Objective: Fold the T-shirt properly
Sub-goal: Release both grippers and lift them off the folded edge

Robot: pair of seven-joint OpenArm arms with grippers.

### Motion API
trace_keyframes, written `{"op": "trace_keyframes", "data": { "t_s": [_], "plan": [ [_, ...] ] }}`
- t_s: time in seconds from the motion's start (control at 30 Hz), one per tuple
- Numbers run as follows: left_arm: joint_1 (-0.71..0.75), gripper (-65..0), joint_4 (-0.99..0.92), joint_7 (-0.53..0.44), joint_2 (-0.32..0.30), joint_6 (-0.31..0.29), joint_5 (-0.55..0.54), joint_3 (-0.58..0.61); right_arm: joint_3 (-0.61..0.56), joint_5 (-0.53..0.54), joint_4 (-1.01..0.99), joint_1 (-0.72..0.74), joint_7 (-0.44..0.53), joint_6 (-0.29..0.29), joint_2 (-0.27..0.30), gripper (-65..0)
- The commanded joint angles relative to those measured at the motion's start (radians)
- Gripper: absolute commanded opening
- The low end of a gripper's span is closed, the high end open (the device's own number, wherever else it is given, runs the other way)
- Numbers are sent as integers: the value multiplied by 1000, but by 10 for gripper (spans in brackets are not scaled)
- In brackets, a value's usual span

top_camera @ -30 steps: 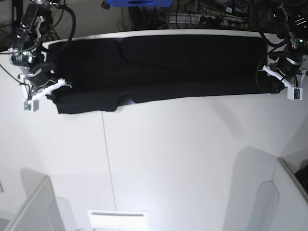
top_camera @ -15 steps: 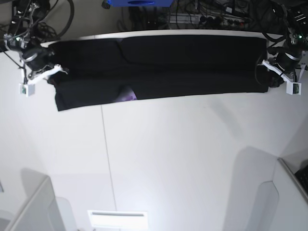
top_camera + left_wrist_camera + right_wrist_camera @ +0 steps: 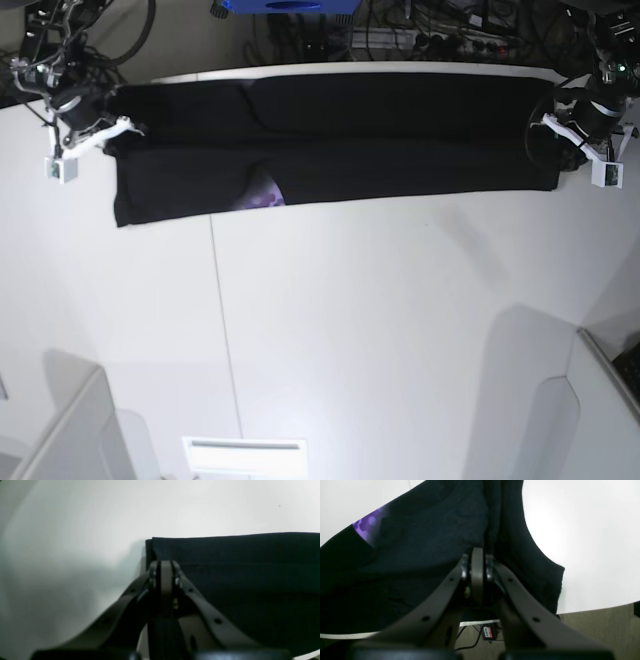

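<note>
- Along the far edge of the white tabletop (image 3: 330,330) the T-shirt (image 3: 340,140) lies stretched as a long black band, its long axis running left to right in the base view.
- A patch of purple print (image 3: 265,198) shows at the near hem, left of the middle.
- At the band's left end in the base view, the right tool (image 3: 98,133) is clenched on the cloth; its wrist view shows the jaws closed with black fabric (image 3: 480,525) bunched right at their tips.
- At the band's right end, the left tool (image 3: 568,128) is likewise clenched, the jaws meeting at the shirt's corner edge (image 3: 150,547) in its wrist view.
- Each arm holds its own end, so neither is nearer; the shirt runs between the two tools.
- My judgement: the next step ends this spanning hold, with both ends released, leaving the band lying along the far edge.
</note>
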Motion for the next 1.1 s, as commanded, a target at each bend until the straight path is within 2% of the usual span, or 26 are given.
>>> {"op": "trace_keyframes", "data": {
  "t_s": [0.0,0.43,0.57,0.67,0.9,1.0,1.07],
  "plan": [
    [10,-650,15,-19,-13,-2,-6,-7,9,6,6,1,20,2,11,-650],
    [12,-650,10,-19,-11,-1,-6,-7,9,5,-51,6,20,1,11,-650],
    [36,-650,9,-19,-11,2,-6,-7,10,5,-51,4,20,1,11,-503],
    [39,-563,9,-19,-10,2,-6,-15,10,5,-51,3,21,1,11,-443],
    [58,-293,26,-22,-10,4,-9,-36,10,6,-3,1,35,1,11,-441],
    [58,-242,60,-21,29,1,-14,-105,-2,6,15,4,87,7,16,-441],
    [46,-260,56,-21,61,-1,-14,-154,-30,5,6,27,113,7,25,-441]
  ]
}}
